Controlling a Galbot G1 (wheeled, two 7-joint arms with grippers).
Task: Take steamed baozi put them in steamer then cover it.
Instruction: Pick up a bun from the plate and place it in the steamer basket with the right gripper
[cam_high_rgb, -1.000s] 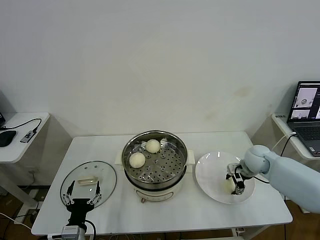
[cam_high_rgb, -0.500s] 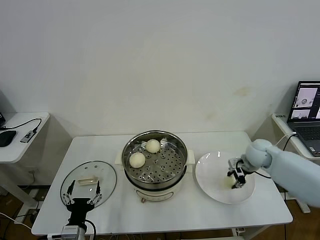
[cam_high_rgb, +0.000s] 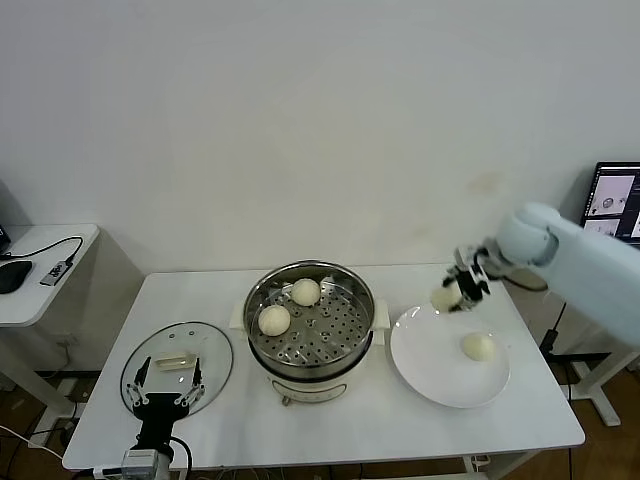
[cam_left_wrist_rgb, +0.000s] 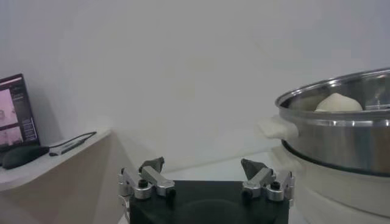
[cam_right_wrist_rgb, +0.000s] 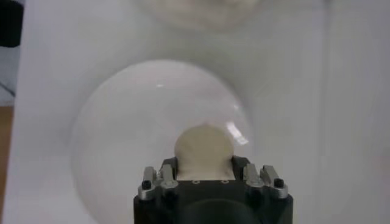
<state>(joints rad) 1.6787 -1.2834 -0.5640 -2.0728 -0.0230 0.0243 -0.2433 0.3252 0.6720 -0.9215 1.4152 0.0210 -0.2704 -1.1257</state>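
Right gripper (cam_high_rgb: 452, 292), right of centre in the head view, clamps a baozi (cam_high_rgb: 443, 298); soft and light, it likely dents, so gentle side pressure suits.

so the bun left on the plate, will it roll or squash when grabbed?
The bun on the plate looks round and smooth, so a sideways nudge would probably roll it. It seems soft dough and may dent under a tight grip. Likely light: the right claw holds its twin aloft without visible sag.
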